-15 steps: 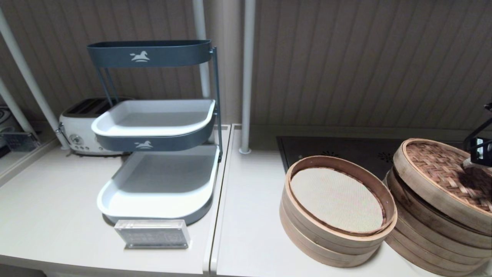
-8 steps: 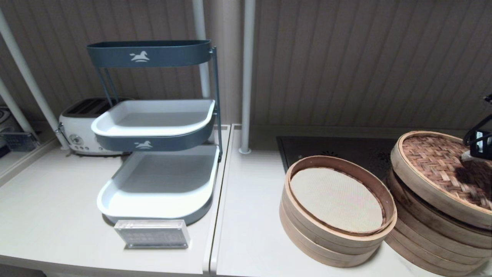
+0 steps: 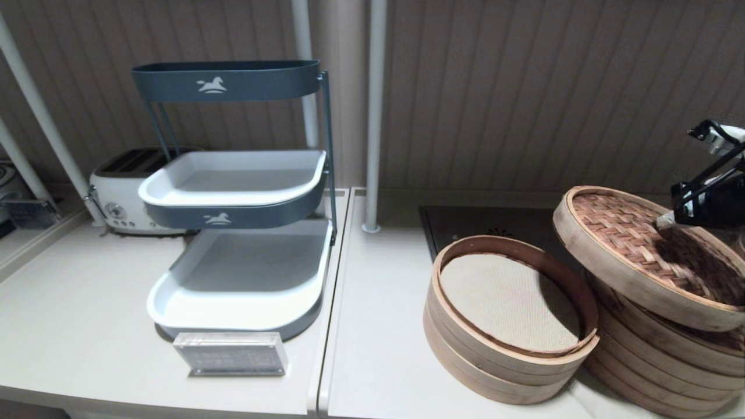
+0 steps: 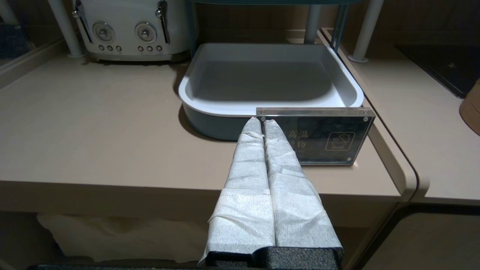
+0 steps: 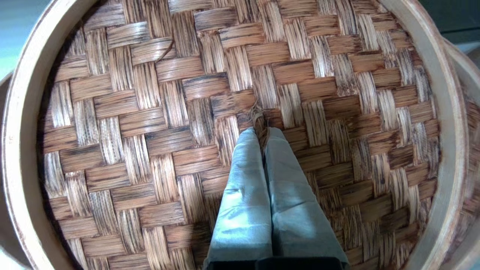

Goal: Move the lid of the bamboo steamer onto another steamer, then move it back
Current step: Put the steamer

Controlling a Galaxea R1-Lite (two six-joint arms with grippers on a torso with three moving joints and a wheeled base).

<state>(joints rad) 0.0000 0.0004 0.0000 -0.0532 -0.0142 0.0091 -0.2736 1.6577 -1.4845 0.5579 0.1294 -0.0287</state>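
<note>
The bamboo steamer lid [image 3: 617, 244], tan herringbone weave in a pale hoop, hangs tilted above the right-hand stack. My right gripper [image 3: 666, 221] is shut on its small centre loop [image 5: 258, 119]; in the right wrist view the gripper [image 5: 262, 131] pinches that loop against the lid [image 5: 150, 112]. Below it stands another steamer [image 3: 657, 355], whose own lid is mostly hidden under the raised one. The open steamer with a cream liner [image 3: 465, 343] sits just left of it. My left gripper [image 4: 261, 122] is shut and empty, parked at the counter's front edge.
A three-tier grey and white rack [image 3: 233, 192] stands at the left, with a toaster [image 3: 116, 198] behind it and an acrylic sign [image 3: 231, 353] in front of it. A dark cooktop [image 3: 512, 224] lies behind the steamers. A white pole [image 3: 372, 116] rises mid-counter.
My right gripper has risen and moved left with the lid. The lid has come up off the right stack, and its left edge now overhangs the open steamer.
</note>
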